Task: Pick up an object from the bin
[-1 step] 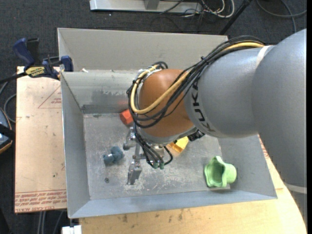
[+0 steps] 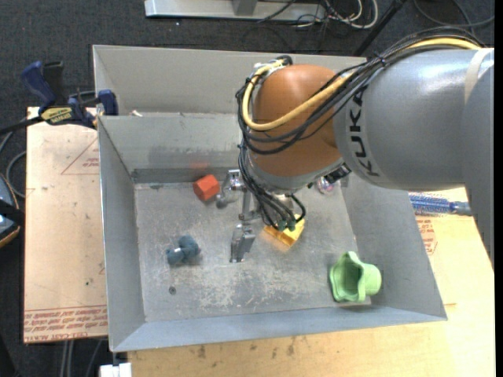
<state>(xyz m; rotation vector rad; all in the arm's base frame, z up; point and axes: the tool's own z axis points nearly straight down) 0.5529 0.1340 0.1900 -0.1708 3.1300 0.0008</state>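
yellow block: partly under wrist | arm: cut by right edge

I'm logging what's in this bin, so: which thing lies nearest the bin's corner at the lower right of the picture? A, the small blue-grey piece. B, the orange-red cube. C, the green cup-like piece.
C: the green cup-like piece sits by that corner; the orange-red cube is near the back wall, the blue-grey piece at the left.

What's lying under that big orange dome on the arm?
A yellow block pokes out beneath the orange dome, on the bin floor. Cables and the dome cover its upper part, so its full shape is hidden.
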